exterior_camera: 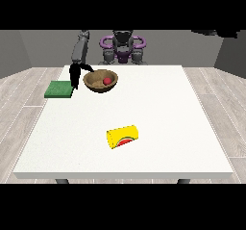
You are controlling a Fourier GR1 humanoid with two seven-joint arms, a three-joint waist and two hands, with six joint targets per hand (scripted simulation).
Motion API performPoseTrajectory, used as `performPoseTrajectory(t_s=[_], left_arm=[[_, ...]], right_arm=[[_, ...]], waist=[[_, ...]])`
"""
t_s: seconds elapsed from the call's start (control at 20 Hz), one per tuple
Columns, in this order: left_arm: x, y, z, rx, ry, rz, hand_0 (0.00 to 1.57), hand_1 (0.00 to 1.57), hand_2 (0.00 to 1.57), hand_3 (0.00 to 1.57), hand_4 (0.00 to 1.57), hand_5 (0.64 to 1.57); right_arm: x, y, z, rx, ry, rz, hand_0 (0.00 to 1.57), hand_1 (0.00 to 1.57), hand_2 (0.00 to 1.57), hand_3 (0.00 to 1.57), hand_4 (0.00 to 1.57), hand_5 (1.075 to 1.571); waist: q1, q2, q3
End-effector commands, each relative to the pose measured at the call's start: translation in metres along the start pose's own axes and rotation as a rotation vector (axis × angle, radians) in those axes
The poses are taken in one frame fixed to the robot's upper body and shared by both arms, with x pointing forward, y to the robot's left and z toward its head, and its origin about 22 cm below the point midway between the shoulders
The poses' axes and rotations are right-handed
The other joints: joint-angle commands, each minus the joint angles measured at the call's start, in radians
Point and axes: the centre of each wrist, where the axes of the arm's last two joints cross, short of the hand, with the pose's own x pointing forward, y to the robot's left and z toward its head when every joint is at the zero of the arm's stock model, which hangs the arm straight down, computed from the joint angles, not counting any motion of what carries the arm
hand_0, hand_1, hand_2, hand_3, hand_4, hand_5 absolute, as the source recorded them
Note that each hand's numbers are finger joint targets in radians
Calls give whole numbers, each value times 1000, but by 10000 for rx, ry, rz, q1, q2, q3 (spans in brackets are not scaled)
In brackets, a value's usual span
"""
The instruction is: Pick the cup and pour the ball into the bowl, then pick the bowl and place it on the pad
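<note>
A wooden bowl (98, 82) sits at the table's far left part with a red ball (107, 81) inside it. The hand at the view's left (75, 75) hangs beside the bowl's left rim, with one finger reaching to the rim. A green pad (59, 89) lies flat on the table's left edge, just left of that hand. A yellow cup (122, 136) lies on its side near the table's middle front, apart from the hand. The other hand shows partly at the view's top right edge.
The white table (158, 113) stretches wide to the right and front of the bowl. The robot's body (122, 48) stands behind the far edge.
</note>
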Motion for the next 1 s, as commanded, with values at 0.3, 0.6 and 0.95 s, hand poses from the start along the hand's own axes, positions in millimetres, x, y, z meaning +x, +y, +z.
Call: performPoseTrajectory(t_s=[0.3, 0.6, 0.95], left_arm=[[31, 10, -11, -67, -449, 268, 0, 0, 0, 0, 0, 1534], [53, 2, -21, -309, -863, 234, 0, 0, 0, 0, 0, 1527], [65, -6, -33, -591, -746, 485, 0, 0, 0, 0, 0, 1542]], right_arm=[[-26, -2, -15, -425, 606, -353, 0, 0, 0, 0, 380, 1571], [-30, -15, -9, -642, 279, -324, 0, 0, 0, 0, 294, 1566], [-38, 47, -19, -556, 382, -232, 0, 0, 0, 0, 433, 1570]], waist=[[136, 178, -5], [432, 539, 3], [739, 584, -13]])
